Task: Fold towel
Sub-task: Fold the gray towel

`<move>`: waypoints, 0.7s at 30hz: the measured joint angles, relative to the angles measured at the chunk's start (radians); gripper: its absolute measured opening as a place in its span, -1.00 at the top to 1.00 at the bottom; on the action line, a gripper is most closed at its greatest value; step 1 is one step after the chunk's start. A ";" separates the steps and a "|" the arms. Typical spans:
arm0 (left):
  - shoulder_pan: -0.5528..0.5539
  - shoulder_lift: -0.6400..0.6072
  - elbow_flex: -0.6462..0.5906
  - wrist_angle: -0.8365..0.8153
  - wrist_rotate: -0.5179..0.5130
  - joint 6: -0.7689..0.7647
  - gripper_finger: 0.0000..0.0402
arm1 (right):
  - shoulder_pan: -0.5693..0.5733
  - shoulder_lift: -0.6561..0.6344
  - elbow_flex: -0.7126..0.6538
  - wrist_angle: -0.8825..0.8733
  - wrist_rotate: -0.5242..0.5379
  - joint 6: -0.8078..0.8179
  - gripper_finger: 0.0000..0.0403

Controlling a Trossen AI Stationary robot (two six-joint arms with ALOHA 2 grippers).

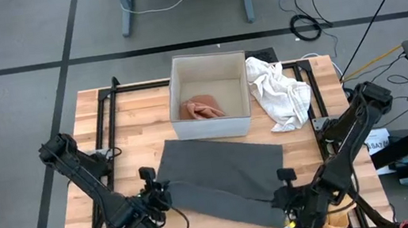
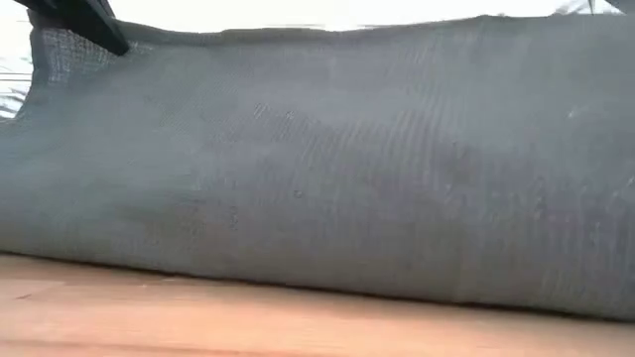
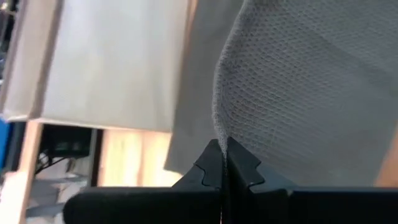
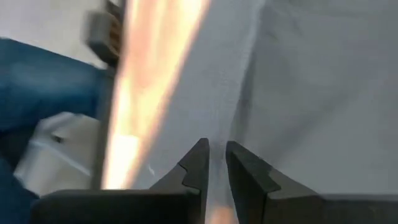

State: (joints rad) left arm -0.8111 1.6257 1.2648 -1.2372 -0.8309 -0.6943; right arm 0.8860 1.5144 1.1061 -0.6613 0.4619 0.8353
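Towel [image 1: 225, 175] beside box [image 1: 215, 132] of cloth [image 1: 203, 108]

A sticker with printed letters is showing just right of the table in the high view; nothing legible on table, box or cloths.

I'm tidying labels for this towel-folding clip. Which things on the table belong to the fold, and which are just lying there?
Part of the job:
- grey towel, spread on the table
- left end effector, shut on the towel's near left edge
- right end effector, pinching the near right edge

Lying about:
- white box with a pinkish cloth inside
- crumpled white cloth beside the box
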 joint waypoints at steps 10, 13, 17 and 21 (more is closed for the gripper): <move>0.071 0.000 -0.001 -0.098 0.020 -0.058 1.00 | -0.084 -0.030 0.000 -0.224 0.018 0.010 0.95; 0.071 0.000 -0.001 -0.095 0.032 -0.056 1.00 | -0.095 -0.027 0.000 -0.195 -0.005 -0.016 0.88; 0.071 0.000 -0.001 -0.056 0.061 -0.036 1.00 | -0.108 -0.028 -0.045 -0.154 -0.008 0.020 0.65; 0.071 0.006 -0.001 0.096 0.141 0.090 1.00 | -0.131 -0.028 -0.136 -0.060 -0.015 0.111 0.36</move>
State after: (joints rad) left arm -0.7399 1.6313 1.2640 -1.1415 -0.6897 -0.6041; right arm 0.7551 1.4868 0.9706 -0.7212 0.4468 0.9465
